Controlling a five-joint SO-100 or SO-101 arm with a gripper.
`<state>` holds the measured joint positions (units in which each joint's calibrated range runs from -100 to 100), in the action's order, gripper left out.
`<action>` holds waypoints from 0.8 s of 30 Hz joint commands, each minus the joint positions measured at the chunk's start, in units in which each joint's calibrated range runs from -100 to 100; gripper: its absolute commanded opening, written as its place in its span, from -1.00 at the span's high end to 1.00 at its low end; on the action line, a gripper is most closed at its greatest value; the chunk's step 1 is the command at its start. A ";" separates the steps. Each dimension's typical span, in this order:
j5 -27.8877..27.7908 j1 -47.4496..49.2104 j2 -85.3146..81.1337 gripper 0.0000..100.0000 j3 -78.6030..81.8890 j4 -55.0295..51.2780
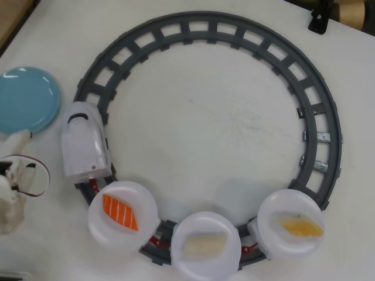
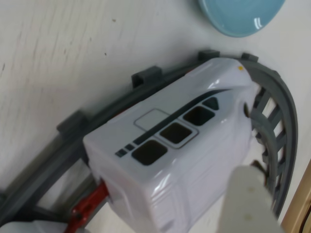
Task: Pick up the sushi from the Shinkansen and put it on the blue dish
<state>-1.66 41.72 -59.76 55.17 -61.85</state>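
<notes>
**One train, three plates, three sushi pieces on a ring track**

In the overhead view a single grey ring of track (image 1: pixel 328 126) lies on the white table (image 1: pixel 205 123). One Shinkansen (image 1: pixel 85 143) stands on the left side of the ring, nose toward the top of the picture. Behind it, along the lower arc, come three round white plates, each carrying one piece. The plate nearest the train (image 1: pixel 123 216) holds an orange, white-striped piece (image 1: pixel 120 212). The middle plate (image 1: pixel 206 246) holds a pale cream piece (image 1: pixel 205 244). The last plate (image 1: pixel 291 223), at lower right, holds the sushi (image 1: pixel 299 226) with the yellow-orange topping, lying flat near the plate's centre.

One blue dish (image 1: pixel 26 99) sits at the left edge, outside the ring, near the train's nose but apart from it; nothing lies on it.

The arm (image 1: pixel 12 187) shows as white parts with a red wire at the lower left edge, well apart from the sushi.

The wrist view looks down on the train (image 2: pixel 180 145) and its three dark windows, with the dish (image 2: pixel 240 17) at the top. One pale finger (image 2: pixel 248 199) shows, blurred, at the bottom; I cannot tell whether the gripper is spread or closed.
</notes>
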 commanded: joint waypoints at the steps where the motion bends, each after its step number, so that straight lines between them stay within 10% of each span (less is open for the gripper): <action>1: -2.01 2.20 -0.42 0.55 3.53 -2.23; 24: -1.95 2.29 -0.25 0.55 -7.83 -8.94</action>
<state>-3.41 43.60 -59.76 53.43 -68.57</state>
